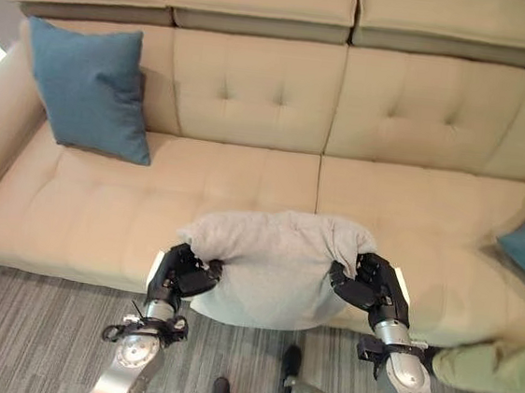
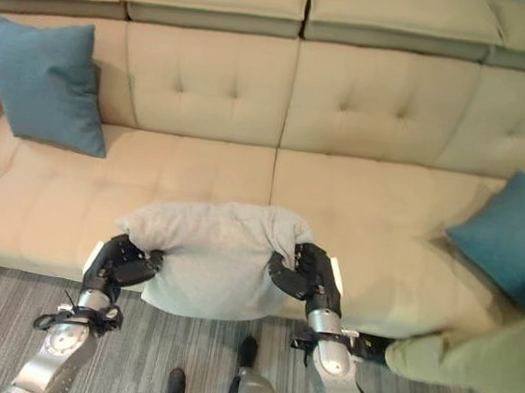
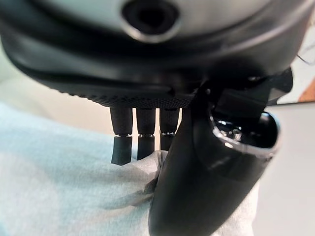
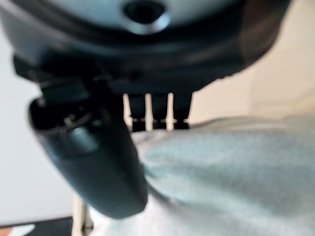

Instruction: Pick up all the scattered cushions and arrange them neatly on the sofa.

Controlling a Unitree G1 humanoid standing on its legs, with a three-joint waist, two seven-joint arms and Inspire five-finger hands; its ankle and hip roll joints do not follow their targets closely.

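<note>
I have the left hand (image 1: 182,274) and right hand (image 1: 373,283) clamped on either side of a grey cushion (image 1: 276,264), held at the front edge of the beige sofa (image 1: 245,185). Farther back, one blue cushion (image 1: 91,87) leans in the sofa's left corner; another blue cushion (image 2: 512,237) lies at right.

Beige tufted sofa (image 1: 255,92) on grey wood-grain floor (image 1: 33,323), bright patch at far left, perhaps daylight.
</note>
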